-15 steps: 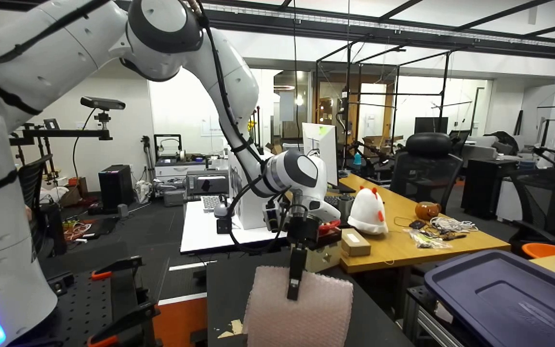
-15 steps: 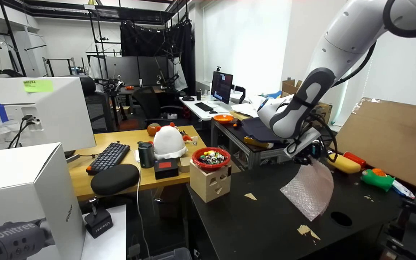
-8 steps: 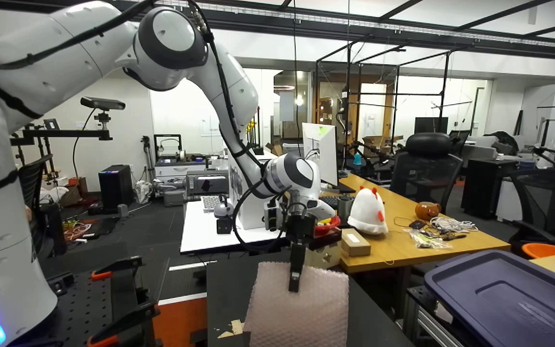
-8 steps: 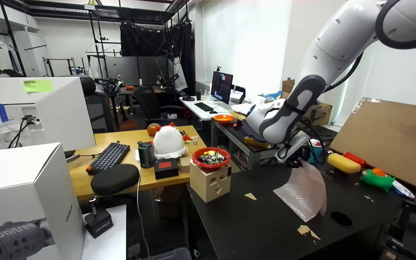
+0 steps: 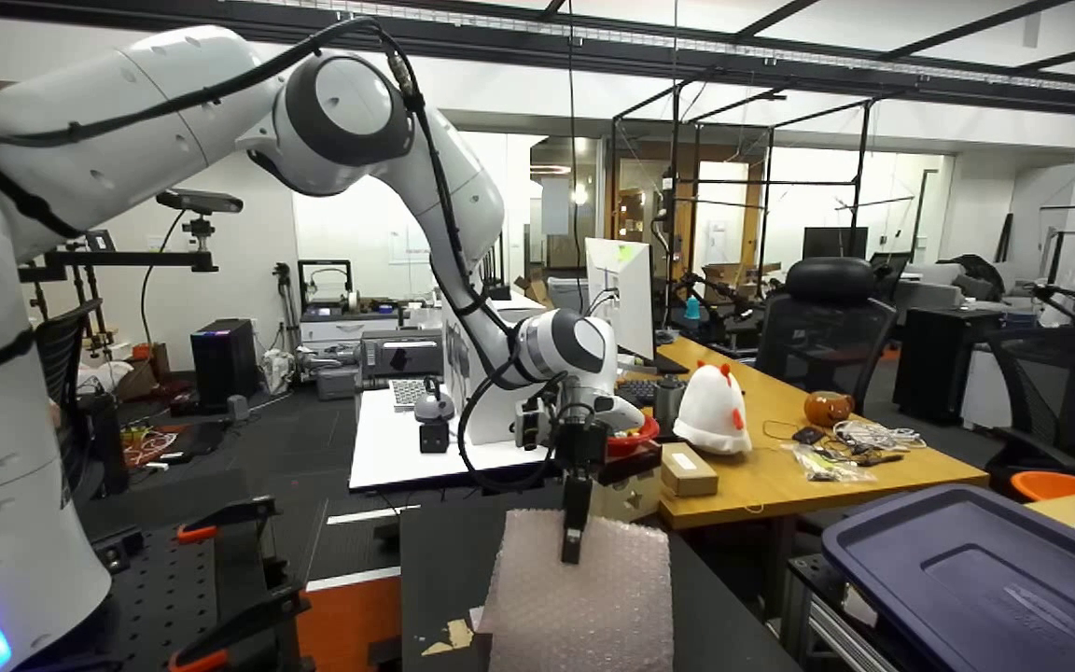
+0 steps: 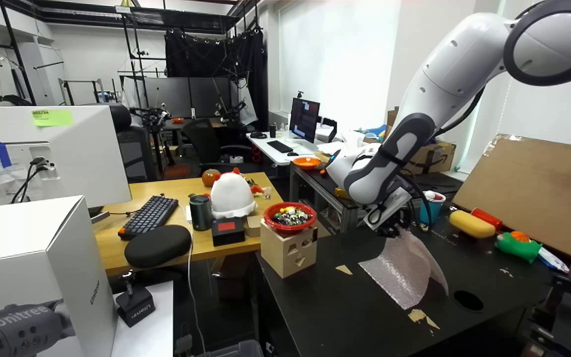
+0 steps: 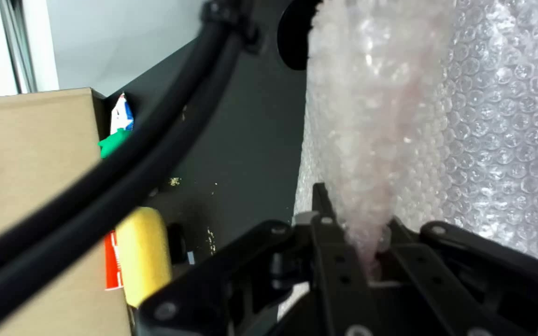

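A sheet of pinkish, see-through bubble wrap (image 5: 584,607) hangs from my gripper (image 5: 572,551), which points down above the black table (image 6: 345,307). The wrist view has the bunched top of the bubble wrap (image 7: 376,116) pinched between both fingers of the gripper (image 7: 357,204). From there the sheet flares out, and its bubbled face fills the right of that view. In an exterior view the bubble wrap (image 6: 399,267) bends outward low down, close to the tabletop. Whether its lower edge touches the table I cannot tell.
Cardboard scraps (image 6: 417,315) lie near the sheet's lower corner, beside a round hole (image 6: 468,300). A wooden box (image 6: 288,253) carries a red bowl (image 6: 290,218). Behind the gripper are a teal cup (image 6: 430,210), a yellow item (image 6: 472,224) and a green toy (image 6: 518,247).
The arm has reached farther out with the bubble wrap, leftward and slightly down in an exterior view. The sheet's lower part spreads more. The teal cup has come out from behind the gripper.
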Available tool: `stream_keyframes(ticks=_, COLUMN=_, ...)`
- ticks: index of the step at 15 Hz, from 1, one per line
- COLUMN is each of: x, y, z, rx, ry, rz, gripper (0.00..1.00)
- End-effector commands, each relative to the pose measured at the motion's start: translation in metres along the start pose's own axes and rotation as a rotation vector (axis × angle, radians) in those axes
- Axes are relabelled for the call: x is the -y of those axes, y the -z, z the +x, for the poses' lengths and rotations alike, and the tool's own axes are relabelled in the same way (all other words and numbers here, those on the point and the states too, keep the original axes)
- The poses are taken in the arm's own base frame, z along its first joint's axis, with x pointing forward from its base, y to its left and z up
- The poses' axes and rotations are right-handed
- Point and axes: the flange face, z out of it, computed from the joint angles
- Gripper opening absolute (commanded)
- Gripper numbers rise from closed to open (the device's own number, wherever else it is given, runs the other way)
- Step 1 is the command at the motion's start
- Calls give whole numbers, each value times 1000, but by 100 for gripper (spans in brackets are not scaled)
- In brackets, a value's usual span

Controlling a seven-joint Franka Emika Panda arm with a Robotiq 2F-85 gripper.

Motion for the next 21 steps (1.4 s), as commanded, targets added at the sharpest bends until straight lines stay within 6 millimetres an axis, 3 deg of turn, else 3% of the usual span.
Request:
stream_keyframes(ticks=1, x=1, y=9, z=4, rx=16, ry=21, rz=74, gripper=2)
stream_keyframes(ticks=6, x=-45, y=27, z=-9, rx=-43, ry=-3, rz=178, gripper=2)
stream_keyframes(ticks=13, x=-118, y=52, z=-35, rx=-160, ry=15, rz=483, gripper=2)
stream_keyframes(ticks=17, x=-144, y=67, z=-55, rx=-241, ry=68, rz=670, gripper=2)
stream_keyframes(ticks=21, x=-158, y=64, z=-70, rx=-269, ry=108, rz=868, gripper=2)
